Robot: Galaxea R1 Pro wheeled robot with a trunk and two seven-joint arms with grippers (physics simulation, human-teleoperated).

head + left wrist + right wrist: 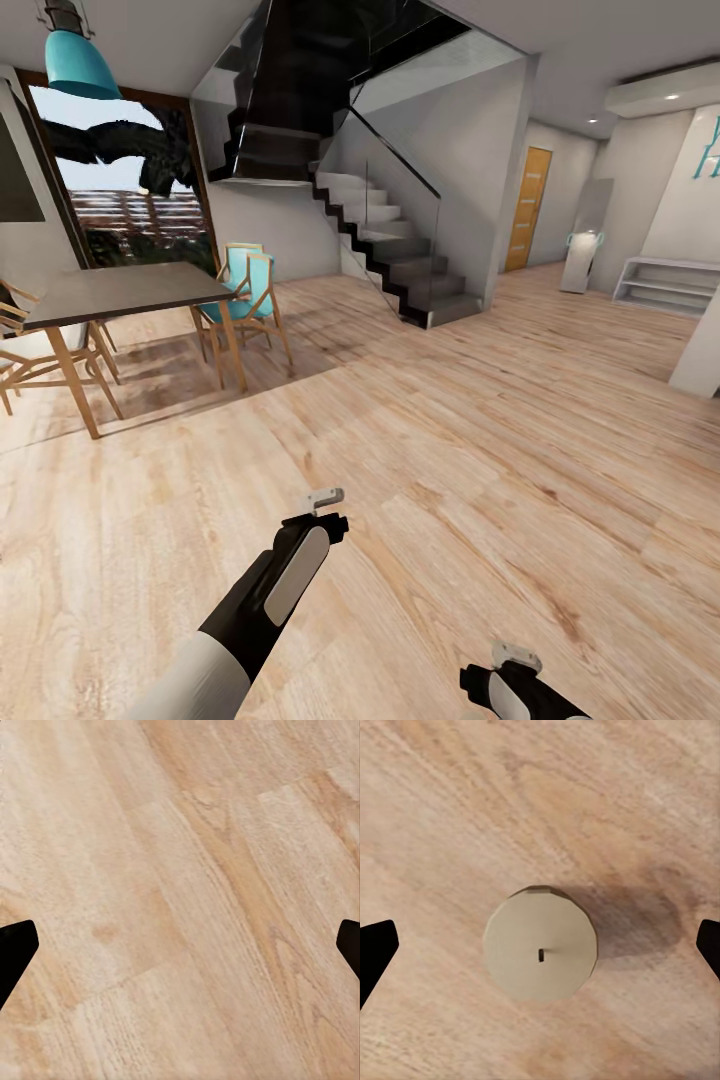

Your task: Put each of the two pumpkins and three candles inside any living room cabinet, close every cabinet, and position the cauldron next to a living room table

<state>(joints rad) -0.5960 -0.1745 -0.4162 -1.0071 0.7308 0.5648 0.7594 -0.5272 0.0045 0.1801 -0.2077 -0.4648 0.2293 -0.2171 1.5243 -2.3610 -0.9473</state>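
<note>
An olive-tan candle [540, 952] stands upright on the wooden floor, seen from straight above in the right wrist view, wick in the middle. My right gripper [540, 945] hangs over it, open, its dark fingertips [376, 949] wide apart on either side and not touching it. In the head view the right gripper [515, 655] is low at the front right. My left gripper [325, 497] reaches forward over bare floor and is open, with nothing between its fingers [15, 952]. The pumpkins, cabinet and cauldron are out of view.
A dark-topped table [120, 292] with wooden chairs, one with a teal seat [245, 290], stands at the far left by a window. A staircase with a glass rail [395, 230] rises ahead. A low white shelf [665, 285] and a white wall corner [700, 355] are at the right.
</note>
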